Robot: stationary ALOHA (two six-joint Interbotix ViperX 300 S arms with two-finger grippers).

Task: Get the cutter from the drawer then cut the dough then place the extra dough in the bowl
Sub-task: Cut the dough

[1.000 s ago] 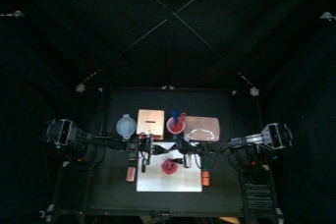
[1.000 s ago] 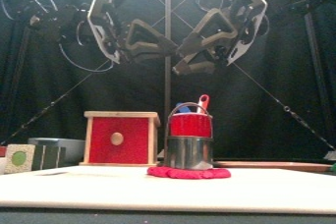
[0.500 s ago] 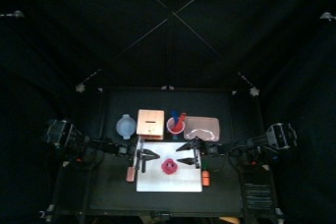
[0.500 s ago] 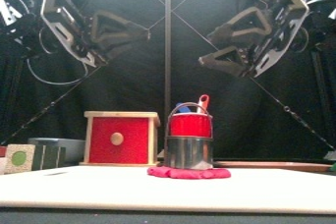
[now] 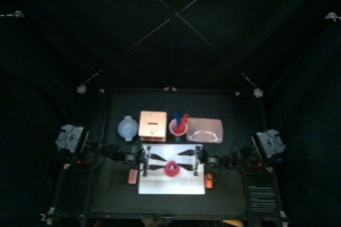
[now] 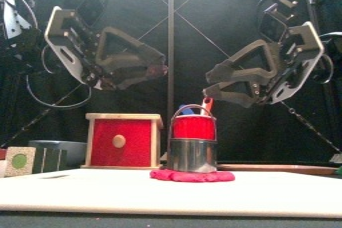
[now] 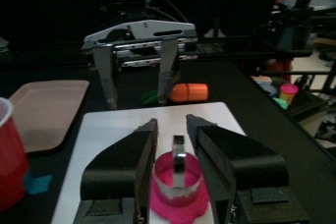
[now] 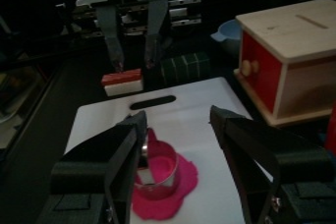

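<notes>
The round metal cutter (image 6: pixel 193 154) stands upright on the flat pink dough (image 6: pixel 191 176) on the white cutting board (image 5: pixel 151 184). Nothing grips it. My left gripper (image 6: pixel 150 70) hangs open above and to the left of it. My right gripper (image 6: pixel 214 84) hangs open above and to the right. In the left wrist view the cutter (image 7: pixel 178 172) shows between my own spread jaws, with the dough (image 7: pixel 176 199) under it. The right wrist view shows the cutter (image 8: pixel 153 163) and dough (image 8: pixel 168 185) the same way. The blue-grey bowl (image 5: pixel 128 126) sits at the back left.
The wooden box (image 6: pixel 123 140) with its red drawer front stands behind the board on the left. A red cup (image 6: pixel 195 127) and the pink tray (image 5: pixel 204 127) are behind the dough. An orange toy (image 7: pixel 191 92) lies right of the board. A dark green sushi roll (image 8: pixel 184 68) and a red-and-white toy (image 8: pixel 121 81) lie left of it.
My left gripper has opened wide. Both arms first swung apart and have now tilted down, their jaws pointing inward above the cutter. The cutter and dough have not moved.
</notes>
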